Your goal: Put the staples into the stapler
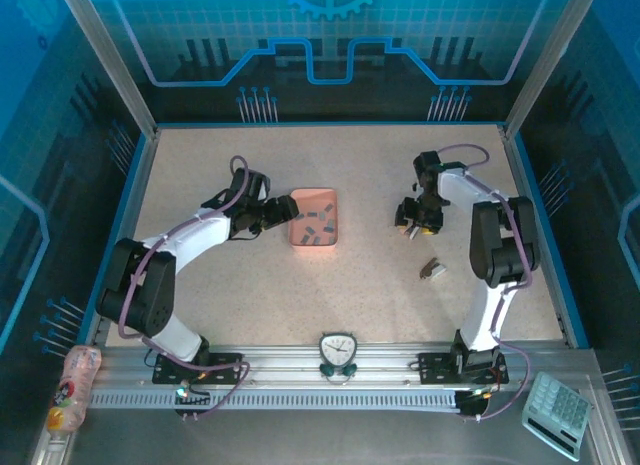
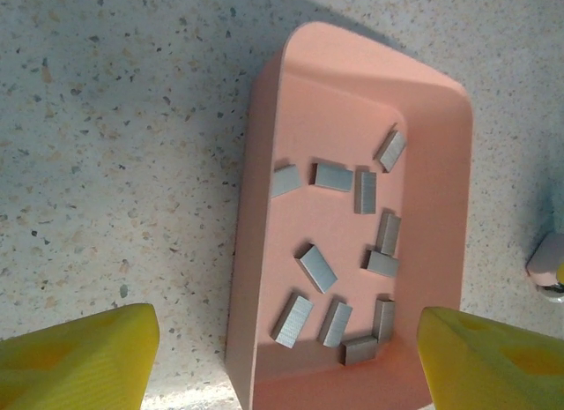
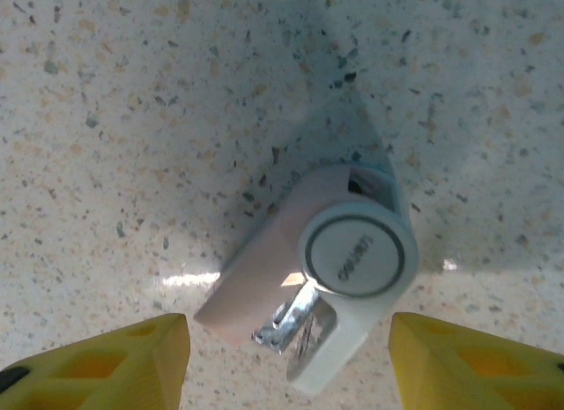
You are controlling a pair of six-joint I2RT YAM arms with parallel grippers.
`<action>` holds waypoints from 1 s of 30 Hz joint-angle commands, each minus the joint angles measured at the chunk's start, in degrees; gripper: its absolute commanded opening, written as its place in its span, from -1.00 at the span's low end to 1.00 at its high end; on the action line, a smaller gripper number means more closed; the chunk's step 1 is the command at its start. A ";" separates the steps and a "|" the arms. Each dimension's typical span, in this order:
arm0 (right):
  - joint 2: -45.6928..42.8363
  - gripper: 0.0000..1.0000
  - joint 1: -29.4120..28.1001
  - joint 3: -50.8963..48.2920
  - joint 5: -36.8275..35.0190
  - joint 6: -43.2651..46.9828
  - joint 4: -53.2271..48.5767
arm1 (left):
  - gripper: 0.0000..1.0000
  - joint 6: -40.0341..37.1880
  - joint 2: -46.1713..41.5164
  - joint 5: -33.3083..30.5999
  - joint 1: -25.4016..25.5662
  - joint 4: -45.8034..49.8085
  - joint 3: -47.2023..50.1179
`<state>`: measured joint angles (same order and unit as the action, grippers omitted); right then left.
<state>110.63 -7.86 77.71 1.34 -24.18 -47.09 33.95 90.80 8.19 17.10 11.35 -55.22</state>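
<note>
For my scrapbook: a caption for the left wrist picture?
Open left gripper hovers over the pink tray of scattered grey staples.

Salmon-pink tray (image 2: 256,207), silvery grey staples (image 2: 317,269), pale pink stapler (image 3: 256,287) — beige speckled table (image 2: 115,163)

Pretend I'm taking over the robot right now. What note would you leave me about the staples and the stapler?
The left gripper is open and holds nothing, poised at the salmon-pink tray.
The right gripper is open above the mini stapler, with a finger on each side, not touching it.
The staples lie as loose strips in the tray.
The mini stapler lies on the speckled table.
Done: each gripper is lined up with its thing.
Left: pick up a strip, steady the stapler, slide the strip in, and close it.
</note>
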 commanded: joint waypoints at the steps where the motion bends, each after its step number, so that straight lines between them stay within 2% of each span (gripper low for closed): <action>1: 2.41 0.25 -0.46 2.30 1.46 0.07 0.31 | 0.57 -1.08 1.12 0.49 -0.20 0.25 -1.36; 8: 5.02 0.08 -0.48 3.41 0.77 0.57 0.78 | 0.57 -1.16 1.49 0.45 -0.18 0.33 -1.91; 16: 3.77 -0.14 -0.62 1.19 1.07 0.67 2.76 | 0.56 -2.32 -0.43 -0.41 -0.20 0.78 -2.08; 24: -4.71 -0.19 -1.93 -4.75 2.90 -1.36 8.02 | 0.56 -4.34 -5.68 6.01 -0.06 -4.23 0.84; 30: -14.85 -0.20 -7.53 -9.65 5.87 -5.41 13.85 | 0.51 -1.96 -10.84 12.10 1.84 -11.12 4.63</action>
<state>100.66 -12.43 69.38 4.12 -26.61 -37.58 31.44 82.39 15.11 17.50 4.89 -52.58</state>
